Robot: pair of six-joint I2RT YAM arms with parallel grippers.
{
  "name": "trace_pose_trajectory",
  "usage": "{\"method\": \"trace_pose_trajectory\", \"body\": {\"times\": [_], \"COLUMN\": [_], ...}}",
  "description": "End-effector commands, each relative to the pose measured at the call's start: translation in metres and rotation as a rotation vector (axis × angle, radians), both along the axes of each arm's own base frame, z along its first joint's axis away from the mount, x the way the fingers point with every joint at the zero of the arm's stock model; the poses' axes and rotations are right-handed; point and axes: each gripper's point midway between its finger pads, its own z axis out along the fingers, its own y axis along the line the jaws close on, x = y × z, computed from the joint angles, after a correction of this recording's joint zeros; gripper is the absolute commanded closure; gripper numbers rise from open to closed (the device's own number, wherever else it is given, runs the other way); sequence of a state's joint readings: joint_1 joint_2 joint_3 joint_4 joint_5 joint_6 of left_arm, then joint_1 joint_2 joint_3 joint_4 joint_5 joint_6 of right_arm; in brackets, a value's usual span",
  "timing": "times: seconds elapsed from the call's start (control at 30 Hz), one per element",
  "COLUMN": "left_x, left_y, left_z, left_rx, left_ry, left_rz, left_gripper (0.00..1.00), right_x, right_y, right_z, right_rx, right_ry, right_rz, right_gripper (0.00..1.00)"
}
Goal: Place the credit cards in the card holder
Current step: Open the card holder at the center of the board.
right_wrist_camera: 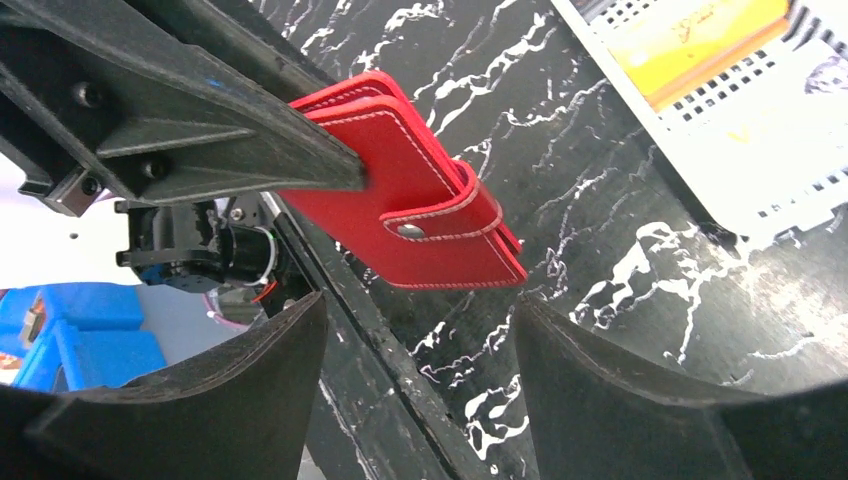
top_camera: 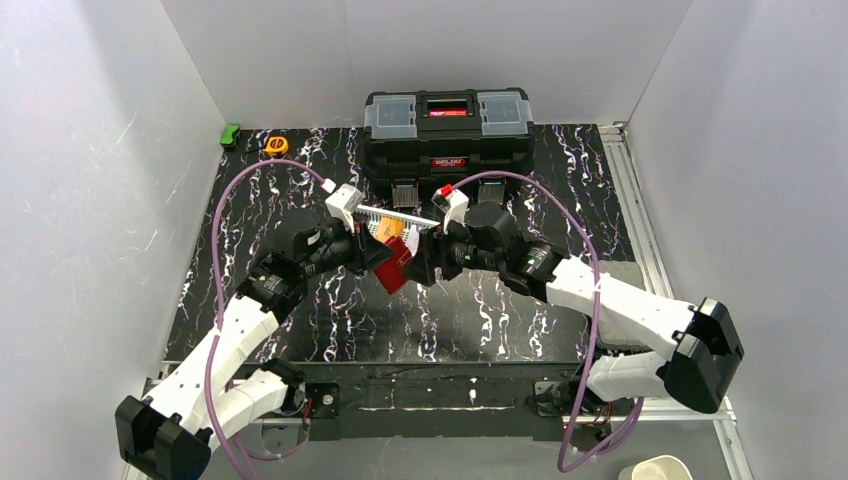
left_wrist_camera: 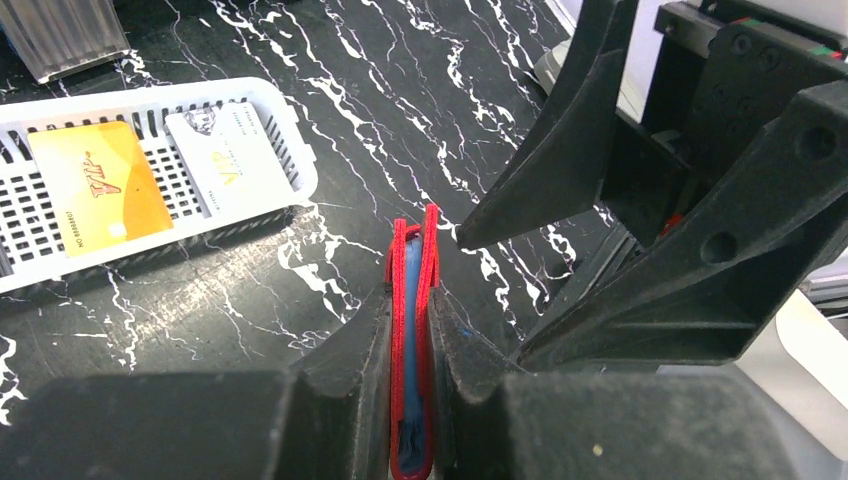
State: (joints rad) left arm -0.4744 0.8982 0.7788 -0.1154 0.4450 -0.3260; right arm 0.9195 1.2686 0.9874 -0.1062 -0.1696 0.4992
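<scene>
My left gripper (left_wrist_camera: pixel 412 300) is shut on the red card holder (left_wrist_camera: pixel 413 330), which stands on edge above the table with a light blue card (left_wrist_camera: pixel 411 300) showing between its leaves. In the top view the holder (top_camera: pixel 395 268) hangs between both grippers at mid-table. The right gripper (right_wrist_camera: pixel 420 320) is open just in front of the holder (right_wrist_camera: pixel 420 215), with nothing between its fingers; the holder's snap tab faces it. An orange card (left_wrist_camera: pixel 98 185) and a pale grey card (left_wrist_camera: pixel 228 160) lie in the white basket (left_wrist_camera: pixel 290 130).
A big black toolbox (top_camera: pixel 447 130) stands at the back centre, with the white mesh basket (top_camera: pixel 400 214) just in front of it. At the back left corner sit a small green object (top_camera: pixel 231 133) and a yellow-orange round one (top_camera: pixel 277 145). White walls enclose the table.
</scene>
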Motion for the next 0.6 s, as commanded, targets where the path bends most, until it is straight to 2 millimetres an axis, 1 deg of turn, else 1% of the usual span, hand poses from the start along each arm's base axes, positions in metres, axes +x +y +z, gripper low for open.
{"method": "trace_pose_trajectory", "body": {"times": [0.0, 0.1, 0.23, 0.37, 0.57], "left_x": [0.000, -0.001, -0.006, -0.009, -0.014], "left_y": [-0.006, -0.008, -0.013, -0.016, -0.020], "left_z": [0.012, 0.014, 0.020, 0.023, 0.025], "left_rx": [-0.047, -0.058, -0.098, -0.123, -0.152], "left_ry": [-0.021, -0.021, -0.001, 0.016, 0.048], "left_rz": [-0.015, -0.020, -0.047, -0.061, -0.070], "left_gripper": [1.00, 1.00, 1.00, 1.00, 1.00], "right_x": [0.004, 0.007, 0.012, 0.021, 0.030], "right_y": [0.026, 0.032, 0.037, 0.035, 0.032], "right_z": [0.039, 0.041, 0.036, 0.034, 0.035], "right_rx": [0.142, 0.154, 0.147, 0.155, 0.179], "right_ry": [-0.055, -0.051, -0.033, -0.028, 0.004], "right_rz": [0.063, 0.068, 0.049, -0.011, -0.102], "right_gripper": [0.25, 0.26, 0.30, 0.38, 0.55]}}
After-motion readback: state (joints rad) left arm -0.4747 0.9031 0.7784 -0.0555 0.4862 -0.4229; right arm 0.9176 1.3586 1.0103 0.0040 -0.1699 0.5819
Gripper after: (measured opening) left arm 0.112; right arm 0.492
